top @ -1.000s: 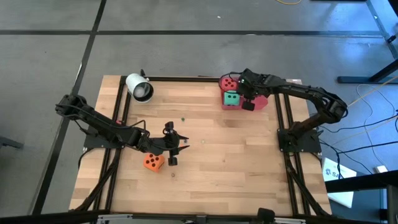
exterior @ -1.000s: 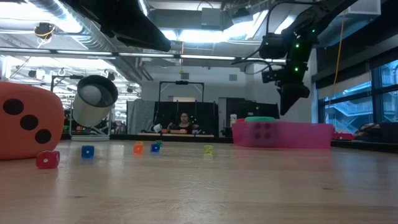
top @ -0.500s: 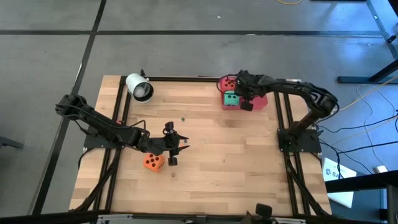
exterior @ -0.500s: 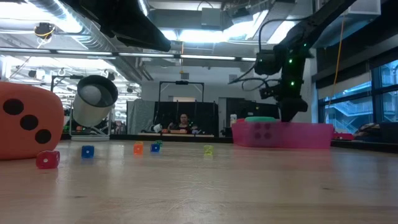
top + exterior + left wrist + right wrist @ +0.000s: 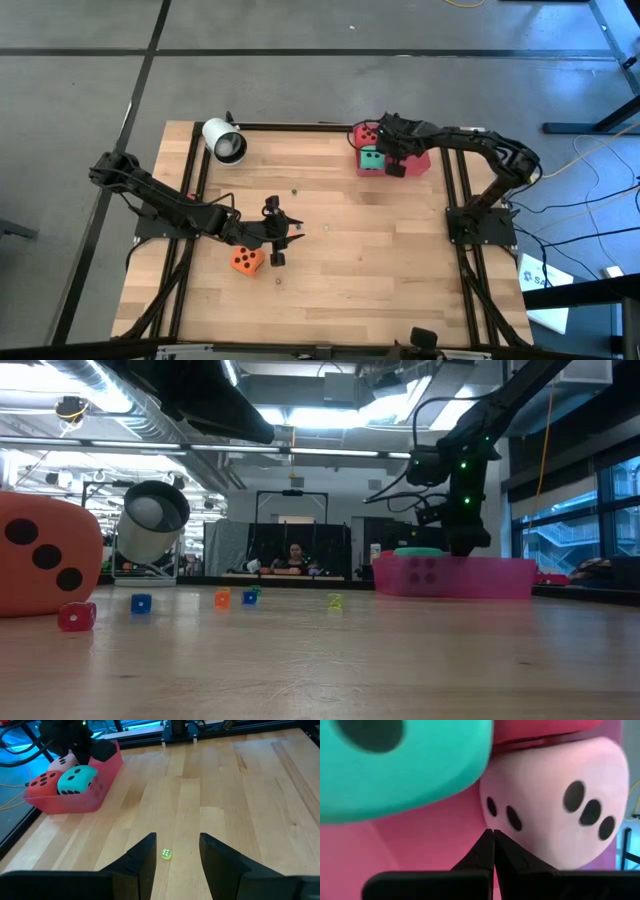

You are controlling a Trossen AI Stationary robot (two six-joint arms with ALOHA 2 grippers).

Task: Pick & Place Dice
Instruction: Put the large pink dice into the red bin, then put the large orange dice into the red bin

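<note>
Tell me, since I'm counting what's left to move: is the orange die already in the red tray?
No, the orange die sits on the wooden table beside the left gripper, far from the red tray.

The right gripper (image 5: 386, 130) has dropped from above the red tray (image 5: 420, 165) down into it (fingers closed). It has also shifted left, toward the pink die (image 5: 560, 805).

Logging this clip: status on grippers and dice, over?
Right gripper shut, empty, down in the red tray beside pink die. Left gripper open, empty, near orange die. Nothing blocking.
</note>
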